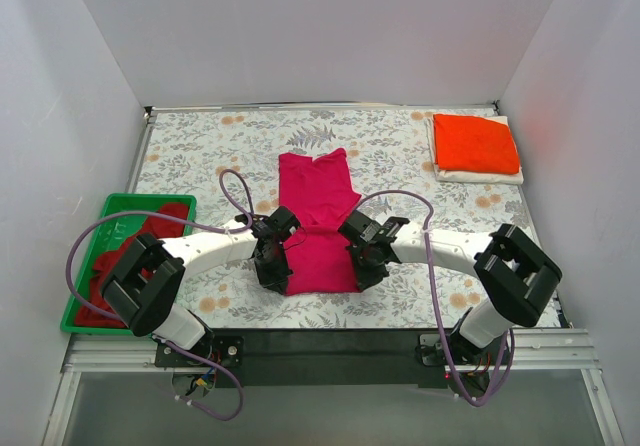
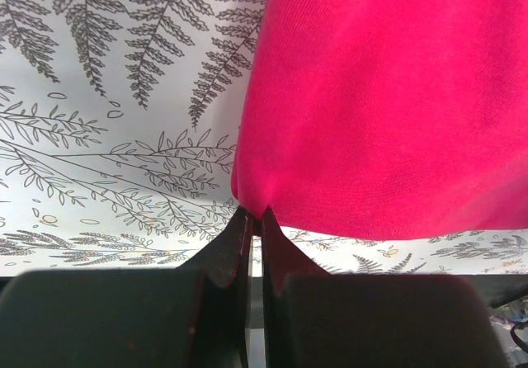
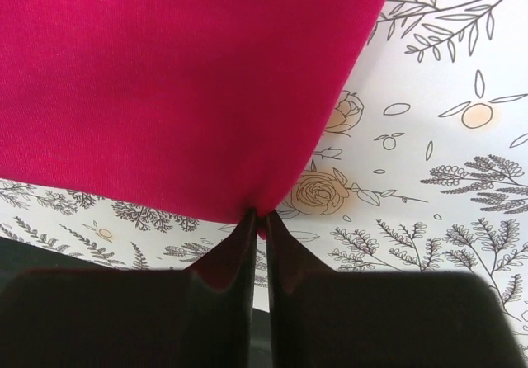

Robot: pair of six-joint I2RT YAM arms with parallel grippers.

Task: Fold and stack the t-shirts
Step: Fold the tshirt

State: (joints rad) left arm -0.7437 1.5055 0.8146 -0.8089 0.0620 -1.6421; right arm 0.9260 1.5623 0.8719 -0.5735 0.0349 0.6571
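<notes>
The left gripper (image 2: 254,214) and right gripper (image 3: 258,214) each pinch a near corner of the magenta t-shirt (image 1: 318,206), which lies flat and stretches away from them. This looks like a pull to bring it nearer along the table. Next, both corners need drawing back a little and releasing. Only the overhead view shows the folded orange-red t-shirt (image 1: 475,144), far beyond the right gripper. Only the wrist views show the cloth nipped at the fingertips.

Folded narrow lengthwise at centre: magenta tee (image 1: 318,228). Far right, orange-red tee (image 1: 475,143) folded atop white tee (image 1: 480,176). Near left, crumpled dark red tee (image 1: 160,216).
</notes>
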